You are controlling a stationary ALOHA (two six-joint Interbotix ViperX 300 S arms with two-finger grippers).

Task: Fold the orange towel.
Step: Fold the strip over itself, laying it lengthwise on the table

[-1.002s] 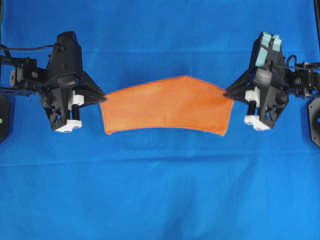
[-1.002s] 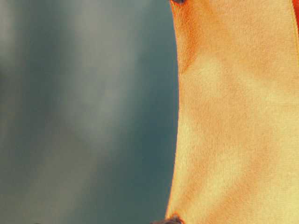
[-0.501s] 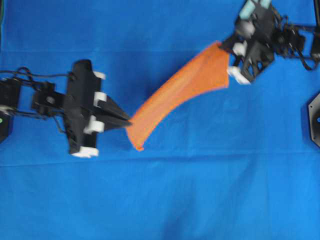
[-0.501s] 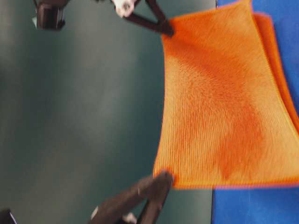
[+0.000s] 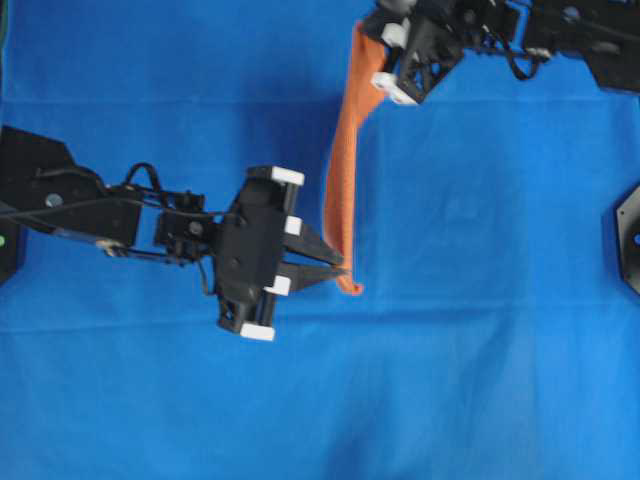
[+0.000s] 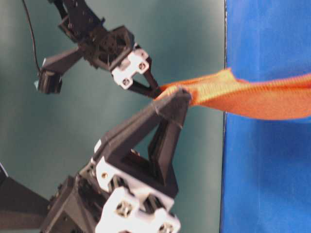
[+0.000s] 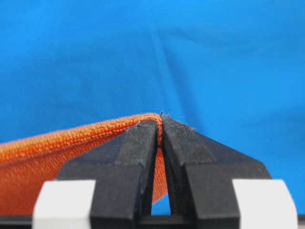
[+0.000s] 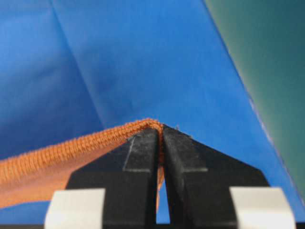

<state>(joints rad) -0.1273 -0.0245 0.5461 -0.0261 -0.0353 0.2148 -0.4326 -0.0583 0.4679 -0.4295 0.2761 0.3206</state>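
Orange towel (image 5: 343, 190) swung edge-on since earlier — wrist cams show both jaws pinching its corners.

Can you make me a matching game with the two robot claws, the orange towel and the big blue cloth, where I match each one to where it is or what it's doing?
Things:
1. left gripper
2. right gripper
3. orange towel
4. blue cloth

Places or states:
A. stretched in a narrow band between the two claws
B. lies flat underneath everything
C. pinches the towel's lower end in the overhead view
D. pinches the towel's end at the top edge of the overhead view

Pairs: 1-C, 2-D, 3-A, 4-B
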